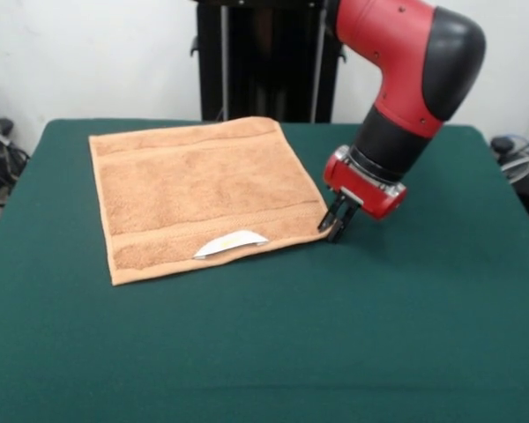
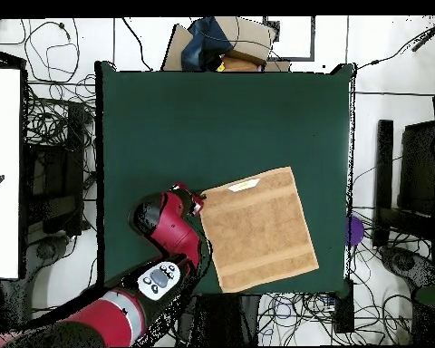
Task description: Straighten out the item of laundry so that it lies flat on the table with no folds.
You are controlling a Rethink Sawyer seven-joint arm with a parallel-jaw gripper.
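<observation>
The towel [image 1: 201, 196] lies flat on the table [image 1: 264, 344], label [image 1: 232, 242] at its near edge; the gripper [image 1: 334, 226] touches down at its near corner, whether pinching it I cannot tell

A plain white wall [image 1: 97, 53] stands behind the scene, with a black frame of upright posts [image 1: 264, 57] against it. In the overhead view the pale floor [image 2: 393, 63] is strewn with tangled black cables [image 2: 58, 118]. A white board [image 2: 4, 172] lies along one side, cardboard boxes [image 2: 230, 41] sit at one end, and dark equipment [image 2: 411, 181] stands on the other side
</observation>
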